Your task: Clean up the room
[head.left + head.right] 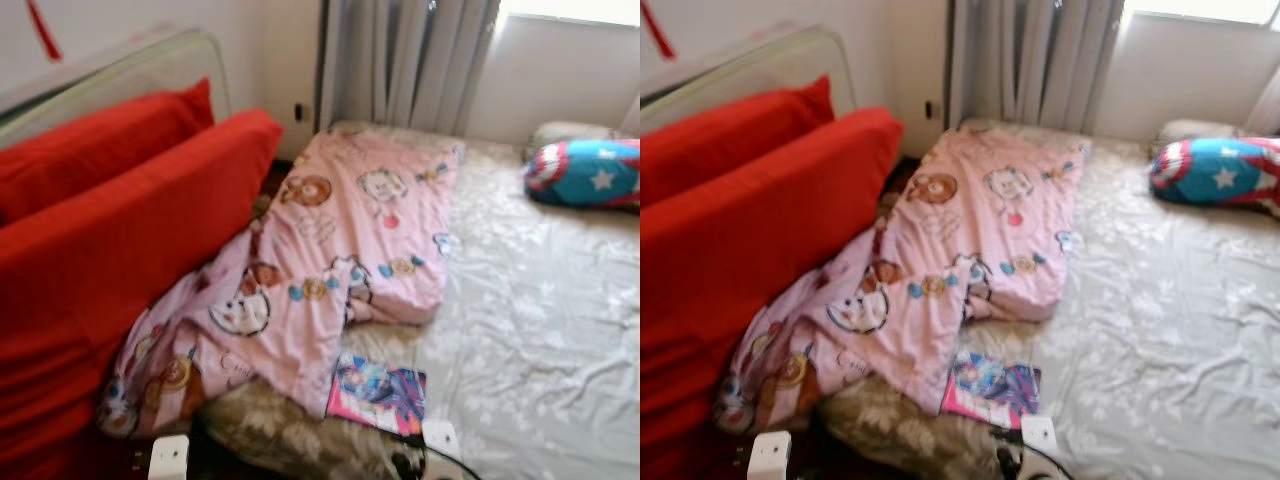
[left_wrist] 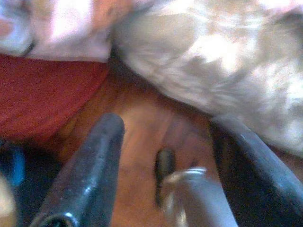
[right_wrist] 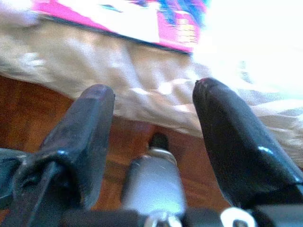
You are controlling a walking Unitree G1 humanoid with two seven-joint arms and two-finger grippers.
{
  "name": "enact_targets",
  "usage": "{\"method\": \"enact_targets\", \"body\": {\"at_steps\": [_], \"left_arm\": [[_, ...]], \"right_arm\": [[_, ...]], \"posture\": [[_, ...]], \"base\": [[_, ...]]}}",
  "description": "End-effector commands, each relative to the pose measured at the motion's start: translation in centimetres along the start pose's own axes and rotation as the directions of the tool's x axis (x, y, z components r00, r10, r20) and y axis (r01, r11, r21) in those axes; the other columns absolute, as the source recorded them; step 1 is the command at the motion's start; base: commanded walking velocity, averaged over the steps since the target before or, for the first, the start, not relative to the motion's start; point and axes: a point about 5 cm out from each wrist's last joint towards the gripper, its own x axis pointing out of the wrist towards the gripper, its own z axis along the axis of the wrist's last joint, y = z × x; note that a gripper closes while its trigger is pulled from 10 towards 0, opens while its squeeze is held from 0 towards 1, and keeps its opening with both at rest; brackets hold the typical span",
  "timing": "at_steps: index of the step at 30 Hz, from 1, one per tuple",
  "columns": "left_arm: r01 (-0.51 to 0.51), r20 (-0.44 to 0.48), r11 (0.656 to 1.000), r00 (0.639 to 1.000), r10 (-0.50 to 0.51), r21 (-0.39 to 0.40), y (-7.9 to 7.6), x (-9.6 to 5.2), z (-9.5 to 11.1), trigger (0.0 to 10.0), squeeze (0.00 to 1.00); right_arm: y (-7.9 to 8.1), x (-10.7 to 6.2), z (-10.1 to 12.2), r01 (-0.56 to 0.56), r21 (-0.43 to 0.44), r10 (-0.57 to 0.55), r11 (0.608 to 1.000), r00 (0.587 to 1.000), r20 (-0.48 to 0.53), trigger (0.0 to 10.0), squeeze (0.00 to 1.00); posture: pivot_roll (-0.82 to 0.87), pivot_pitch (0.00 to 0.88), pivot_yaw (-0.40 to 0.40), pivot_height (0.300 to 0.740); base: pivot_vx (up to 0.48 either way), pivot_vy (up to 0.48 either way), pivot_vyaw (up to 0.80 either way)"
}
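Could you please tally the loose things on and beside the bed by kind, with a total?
Red cushions: 2
Pink cartoon quilt: 1
Star-patterned blue and red pillow: 1
Pink and blue book: 1
Total: 5

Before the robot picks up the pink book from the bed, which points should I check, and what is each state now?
1. Right gripper open: ok, fingers apart, nothing between.
2. Left gripper open: ok, holding nothing.
3. Pink book reachable: ok, flat near the bed's front edge.
4. Book free of the pink blanket: cannot tell, the blanket hem may overlap its corner.
5. Right gripper at book level: not ok, it is below the mattress edge.
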Motion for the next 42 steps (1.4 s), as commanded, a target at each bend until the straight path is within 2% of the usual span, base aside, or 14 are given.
{"method": "enact_targets", "body": {"at_steps": [1,4,10,12,16,18,19,20,24,25,26,32,38,42], "left_arm": [[-0.019,-0.043,1.000,0.999,0.019,-0.004,0.7,-0.5,-1.4,10.0,0.00],[-0.014,-0.017,1.000,1.000,0.014,-0.016,0.6,-0.4,-1.0,10.0,0.00],[0.019,0.128,0.998,0.992,-0.012,-0.056,0.2,0.2,2.2,10.0,0.00],[0.061,0.220,0.997,0.974,-0.050,-0.047,-0.4,0.4,4.3,10.0,0.00],[0.097,0.306,0.995,0.948,-0.081,-0.038,-0.7,0.5,6.2,10.0,0.00],[0.117,0.370,0.993,0.924,-0.098,-0.031,-0.9,0.4,7.6,10.0,0.00],[0.145,0.463,0.989,0.878,-0.122,-0.013,-1.1,-0.1,9.4,10.0,0.00],[0.145,0.463,0.989,0.878,-0.122,-0.013,-1.1,-0.1,9.4,10.0,0.00],[0.179,0.588,0.983,0.792,-0.166,0.038,-1.8,-1.8,11.0,10.0,0.00],[0.179,0.588,0.983,0.792,-0.166,0.038,-1.8,-1.8,11.0,10.0,0.00],[0.173,0.624,0.984,0.766,-0.154,0.031,-1.9,-2.5,11.2,10.0,0.00],[0.160,0.661,0.987,0.741,-0.117,-0.005,-1.8,-3.6,11.1,10.0,0.00],[0.161,0.653,0.987,0.748,-0.121,-0.002,-2.2,-3.8,11.8,10.0,0.00],[0.163,0.659,0.986,0.744,-0.114,-0.013,-2.3,-4.0,12.3,10.0,0.00]], "right_arm": [[0.3,0.2,0.8,-0.010,-0.003,0.010,1.000,1.000,0.020,10.0,0.00],[0.4,0.2,0.8,-0.010,0.018,0.009,1.000,1.000,0.017,10.0,0.00],[0.7,0.4,2.3,-0.033,0.061,0.027,0.998,0.995,0.098,10.0,0.00],[0.5,0.4,3.4,-0.029,0.089,0.015,0.996,0.988,0.156,10.0,0.00],[0.2,0.4,4.8,-0.035,0.127,0.004,0.991,0.973,0.230,10.0,0.00],[0.2,0.4,5.8,-0.043,0.130,0.005,0.991,0.960,0.279,10.0,0.00],[0.3,0.3,6.9,-0.060,0.133,0.011,0.989,0.940,0.342,10.0,0.00],[0.3,0.3,6.9,-0.060,0.133,0.011,0.989,0.940,0.342,10.0,0.00],[-0.2,-0.2,9.0,-0.067,0.172,-0.024,0.983,0.877,0.479,10.0,0.00],[-0.2,-0.2,9.0,-0.067,0.172,-0.024,0.983,0.877,0.479,10.0,0.00],[-0.3,-0.5,9.6,-0.074,0.169,-0.025,0.983,0.856,0.517,10.0,0.00],[0.0,-1.0,10.5,-0.077,0.144,-0.022,0.987,0.812,0.583,10.0,0.00],[0.5,-1.0,10.5,-0.083,0.124,-0.002,0.989,0.824,0.567,10.0,0.00],[0.6,-1.2,10.8,-0.089,0.127,-0.002,0.988,0.814,0.581,10.0,0.00]], "posture": [[0.08,0.000,-0.039,0.740],[0.08,0.000,-0.040,0.740],[0.07,0.000,-0.040,0.740],[0.07,0.000,-0.039,0.740],[0.07,0.000,-0.039,0.740],[0.07,0.006,-0.040,0.740],[0.07,0.007,-0.043,0.740],[0.07,0.007,-0.043,0.740],[0.07,0.013,-0.049,0.740],[0.07,0.013,-0.049,0.740],[0.07,0.017,-0.052,0.740],[0.07,0.011,-0.062,0.740],[0.07,0.019,-0.061,0.740],[0.07,0.019,-0.060,0.715]], "base": [[0.266,0.000,0.80],[0.000,0.000,0.24],[0.000,0.000,0.00],[0.000,0.000,0.00],[0.000,0.000,0.00],[0.000,0.000,0.00],[0.000,0.000,0.00],[0.000,0.000,0.00],[0.000,0.000,0.00],[0.000,0.000,0.00],[0.000,0.000,0.00],[0.000,0.000,0.00],[0.000,0.000,0.00],[0.000,0.000,0.00]]}}
